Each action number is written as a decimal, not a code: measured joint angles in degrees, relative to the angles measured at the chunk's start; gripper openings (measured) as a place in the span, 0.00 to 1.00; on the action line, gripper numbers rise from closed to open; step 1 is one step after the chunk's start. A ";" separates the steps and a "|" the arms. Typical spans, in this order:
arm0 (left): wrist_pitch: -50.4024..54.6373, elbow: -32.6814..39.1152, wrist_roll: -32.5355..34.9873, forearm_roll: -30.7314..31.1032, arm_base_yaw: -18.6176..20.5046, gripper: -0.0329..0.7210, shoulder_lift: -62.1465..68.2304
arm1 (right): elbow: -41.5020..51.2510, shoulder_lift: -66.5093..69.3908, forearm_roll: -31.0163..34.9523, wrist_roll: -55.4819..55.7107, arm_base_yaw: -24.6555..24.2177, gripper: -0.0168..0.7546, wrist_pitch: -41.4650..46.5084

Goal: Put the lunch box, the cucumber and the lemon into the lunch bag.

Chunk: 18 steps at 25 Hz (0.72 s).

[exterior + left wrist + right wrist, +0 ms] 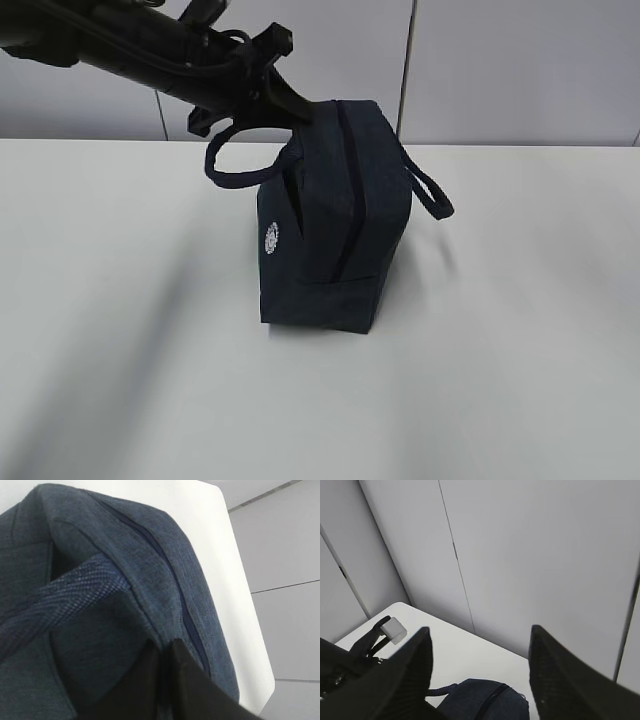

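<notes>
White tabletop [120, 350]: carries one boxy dark navy fabric lunch bag [335, 215], upright, zipper apparently closed. Left pincer [162, 652]: pressed together at the bag's top corner beside the zipper, probably to work it; right pincer [480, 665]: spread, empty, above.

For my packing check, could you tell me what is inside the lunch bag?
The lunch bag looks zipped shut, so its contents are hidden; no food or box shows outside it.

Lab-style test cell: bare white table [120, 380], plain grey panel walls [530, 555].
</notes>
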 joint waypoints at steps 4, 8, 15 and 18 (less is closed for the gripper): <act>3.22 0.00 0.07 1.21 1.93 0.27 0.00 | 0.00 0.00 0.00 0.35 0.00 0.61 0.00; 7.27 0.00 0.13 1.93 3.86 0.59 0.00 | 0.00 0.00 0.00 0.78 0.00 0.61 0.13; 9.72 0.00 0.28 9.70 6.41 0.65 -2.81 | 0.00 0.00 -0.16 3.30 0.00 0.61 4.43; 9.05 0.00 0.42 17.68 6.78 0.64 -7.27 | 0.00 -0.37 -0.37 4.20 0.00 0.61 5.80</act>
